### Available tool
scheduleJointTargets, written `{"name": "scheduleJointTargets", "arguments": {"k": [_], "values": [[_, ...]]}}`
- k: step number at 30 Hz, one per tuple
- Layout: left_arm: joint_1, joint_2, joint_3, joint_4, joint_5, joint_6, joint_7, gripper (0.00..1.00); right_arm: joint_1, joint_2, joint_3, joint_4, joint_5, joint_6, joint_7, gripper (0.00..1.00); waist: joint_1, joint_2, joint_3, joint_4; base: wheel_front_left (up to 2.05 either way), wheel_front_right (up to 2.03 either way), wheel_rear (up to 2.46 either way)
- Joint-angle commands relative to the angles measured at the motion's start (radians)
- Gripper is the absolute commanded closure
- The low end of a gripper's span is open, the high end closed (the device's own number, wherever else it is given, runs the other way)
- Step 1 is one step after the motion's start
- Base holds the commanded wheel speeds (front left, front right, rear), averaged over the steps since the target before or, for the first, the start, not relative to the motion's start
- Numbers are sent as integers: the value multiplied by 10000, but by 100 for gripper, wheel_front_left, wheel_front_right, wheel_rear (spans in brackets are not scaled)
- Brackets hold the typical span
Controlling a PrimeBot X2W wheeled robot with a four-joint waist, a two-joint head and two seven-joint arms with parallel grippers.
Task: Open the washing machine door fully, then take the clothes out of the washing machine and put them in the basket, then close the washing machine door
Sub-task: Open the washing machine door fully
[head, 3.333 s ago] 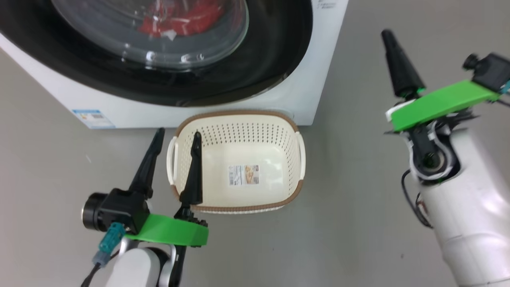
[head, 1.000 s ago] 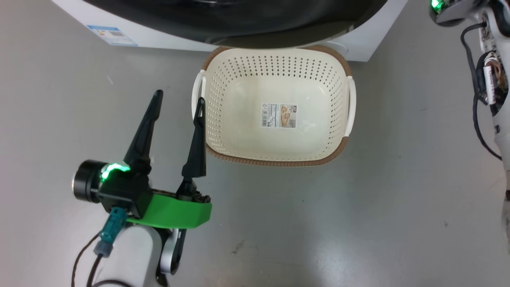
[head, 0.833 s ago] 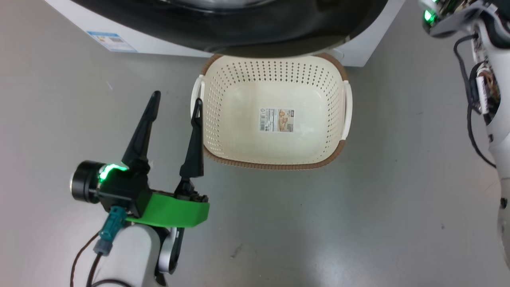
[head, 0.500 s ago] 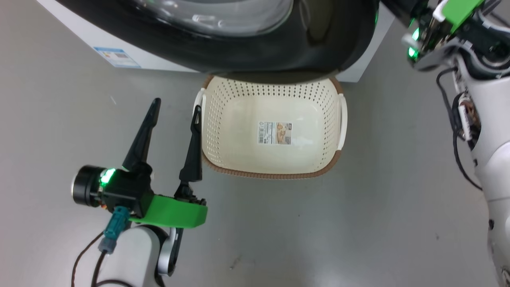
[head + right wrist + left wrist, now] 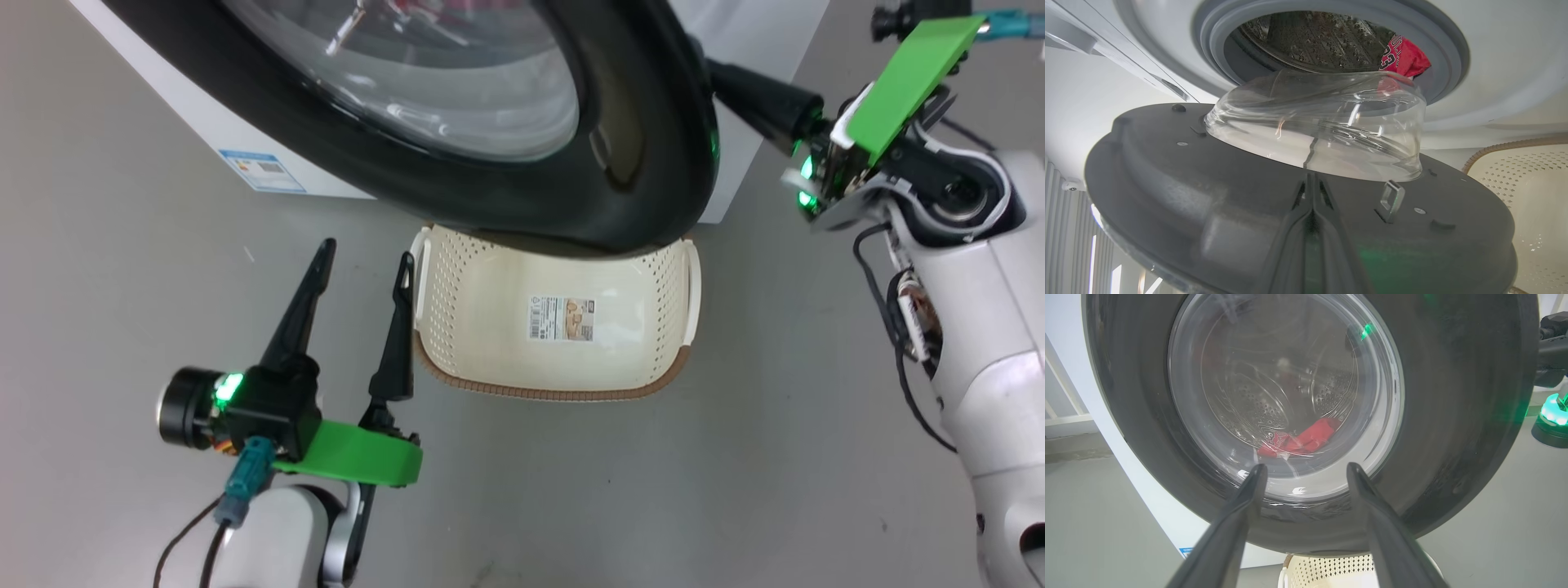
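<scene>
number 23 on the red clothes, washing machine label and basket sticker — too small to read

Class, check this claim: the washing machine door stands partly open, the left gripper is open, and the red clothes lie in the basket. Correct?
No: the red clothes lie in the washing machine drum, as the right wrist view shows; the basket floor bears just a sticker. The rest holds.

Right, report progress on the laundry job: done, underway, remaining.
Done: the washing machine door is unlatched and partly open. Underway: the shut right gripper lies along the door's inner face, seemingly to push it wider; the left gripper hangs open beside the basket. Remaining: the red clothes sit in the drum, the basket is empty, and the door must be closed afterwards.
</scene>
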Motion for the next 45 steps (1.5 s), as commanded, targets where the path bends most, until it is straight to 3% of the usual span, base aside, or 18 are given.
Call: {"name": "scheduleJointTargets", "arguments": {"k": [1,16,21,22,24,25,30,40,45], "values": [[146,225,366,-184,72,-41,-49,0,195,312,183,-365,-62,39,119,100,0,0,-137,7,0,0,0],[426,248,568,-177,-59,-69,-49,0,862,521,429,-643,-62,39,172,100,0,0,-400,-128,0,0,0],[434,242,655,-262,-155,-43,-49,0,861,528,470,-603,-472,39,-413,98,0,0,-321,-287,0,0,0],[429,240,668,-276,-192,-59,-49,0,856,535,474,-551,-570,39,-576,64,0,0,-303,-331,0,0,0],[419,236,698,-312,-273,-90,-49,0,838,543,511,-485,-793,39,-879,9,0,0,-272,-439,0,0,0],[415,235,710,-327,-292,-99,-49,0,842,541,515,-460,-912,39,-1067,0,0,0,-267,-499,0,0,0],[350,252,742,-505,-221,-139,-49,0,845,414,538,-556,-1726,39,-2340,0,0,0,-169,-786,0,0,0],[302,221,929,-612,-382,-91,-49,0,1481,-557,1909,-1289,-5328,39,-6047,0,0,0,-65,-1242,0,0,0],[348,211,1007,-608,-490,-82,-49,0,1807,-731,2135,-1263,-6565,39,-7566,0,0,0,-91,-1380,0,0,0]]}}
